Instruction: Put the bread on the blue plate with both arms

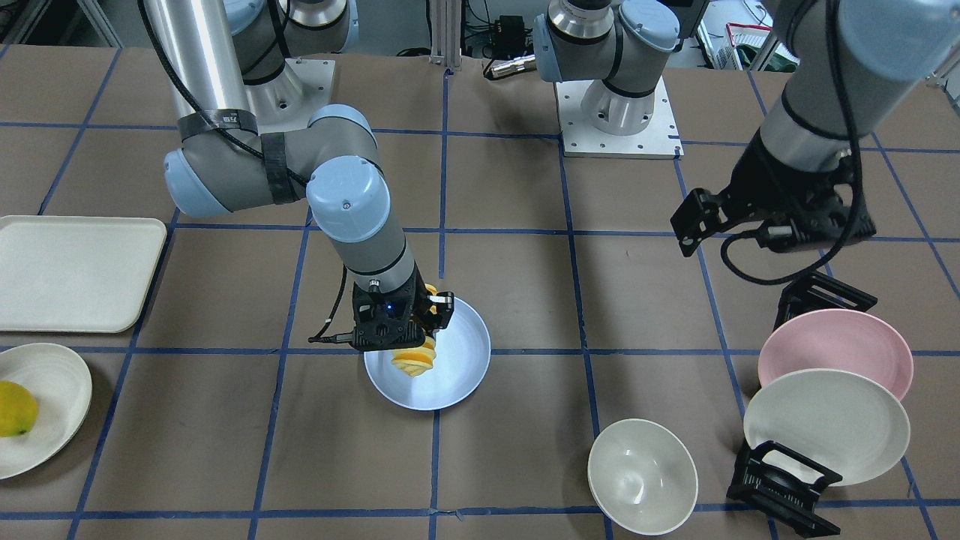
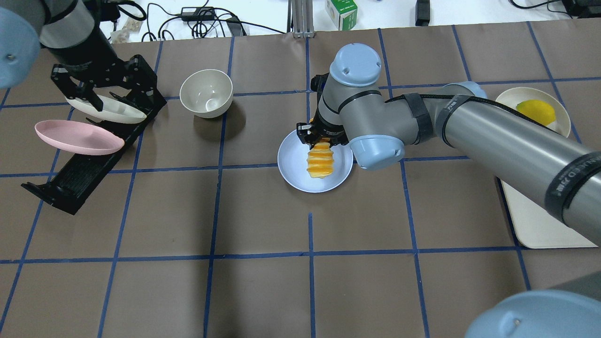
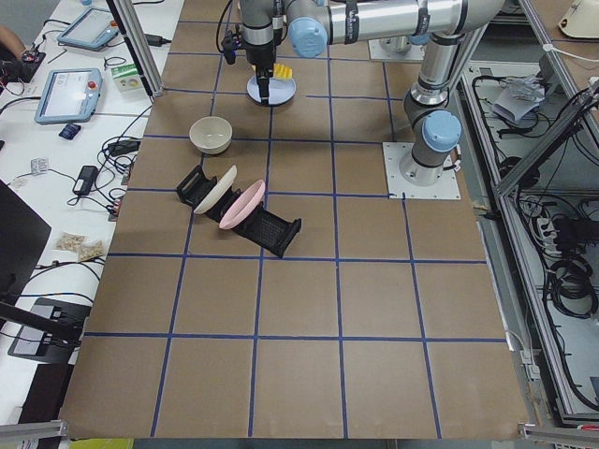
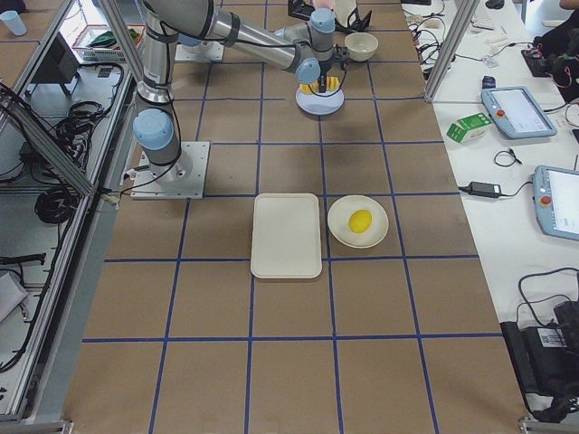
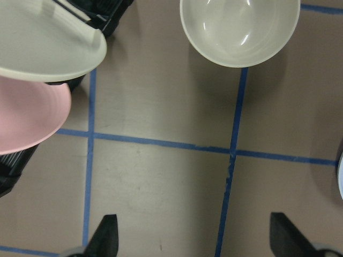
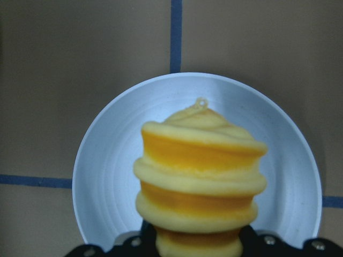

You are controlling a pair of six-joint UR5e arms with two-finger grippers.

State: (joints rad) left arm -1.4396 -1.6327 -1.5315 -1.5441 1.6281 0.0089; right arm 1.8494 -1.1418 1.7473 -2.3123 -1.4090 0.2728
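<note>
Brown paper-covered table (image 2: pixel 263 291), taped into a blue grid, filling every view. Near its middle, a round, shallow, pale blue plate (image 2: pixel 293 171). Over it, a ridged orange-and-cream loaf of bread (image 2: pixel 320 162), clamped around its middle in the black right gripper (image 1: pixel 409 334).

From overhead: loaf along the plate's middle, one end toward the robot, well inside the rim. From the front: loaf hanging steeply from the jaws, tip low over the plate. Touching or just above, impossible to tell. From the right wrist: only ridges close up, blue plate behind them.

Right arm stretched long across the table, wrist bent down over the plate. Left arm off toward the table's end, left gripper (image 5: pixel 195 238) raised near a black plate rack (image 2: pixel 80 173), jaws wide apart and empty. Shown plainly from the left wrist, with bare paper between the fingertips.

In the rack, a tilted pink plate (image 2: pixel 77 137) and a cream-white plate (image 2: pixel 105 109). Nearby, a round cream bowl (image 2: pixel 206 94), with open paper between it and the blue plate.

Well apart on the robot's right: a cream rectangular tray (image 1: pixel 75 270) and a cream dish (image 1: pixel 52 390) bearing a yellow fruit (image 1: pixel 15 407).
</note>
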